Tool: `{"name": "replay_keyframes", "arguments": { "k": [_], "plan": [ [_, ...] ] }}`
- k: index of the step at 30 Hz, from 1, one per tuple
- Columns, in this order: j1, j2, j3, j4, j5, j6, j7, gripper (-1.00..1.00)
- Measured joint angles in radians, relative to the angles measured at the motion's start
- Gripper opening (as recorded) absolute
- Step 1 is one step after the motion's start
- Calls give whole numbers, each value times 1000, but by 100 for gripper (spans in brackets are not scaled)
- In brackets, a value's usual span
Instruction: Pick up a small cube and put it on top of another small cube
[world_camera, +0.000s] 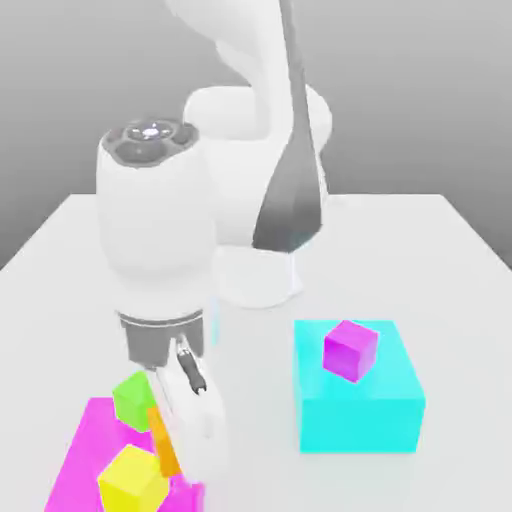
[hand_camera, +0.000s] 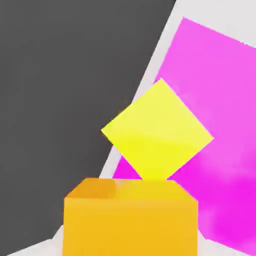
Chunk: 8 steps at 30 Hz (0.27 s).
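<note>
claw (world_camera: 172, 440) clenched on the orange cube (world_camera: 163, 442), held above the pink mat (world_camera: 85, 450) so it clears its neighbours. you see the yellow cube (world_camera: 133, 478) beneath, the green cube (world_camera: 133, 396) just beside.

Gripper (world_camera: 172, 440) grips orange cube (world_camera: 162, 440) (over magenta block (world_camera: 85, 450)).

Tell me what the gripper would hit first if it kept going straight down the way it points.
Probably the magenta block: the gripper, shut on the orange cube, points down over it, with the yellow cube just alongside. Depth is unclear.
</note>
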<state>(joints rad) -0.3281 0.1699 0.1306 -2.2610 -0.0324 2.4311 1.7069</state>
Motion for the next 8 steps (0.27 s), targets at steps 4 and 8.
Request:
{"name": "replay_keyframes", "arguments": {
  "k": [4, 8],
  "plan": [
    [-19, 61, -14, 8, -9, 53, -61, -100],
    [-18, 89, -17, 4, -15, 85, -59, 100]
  ]
}}
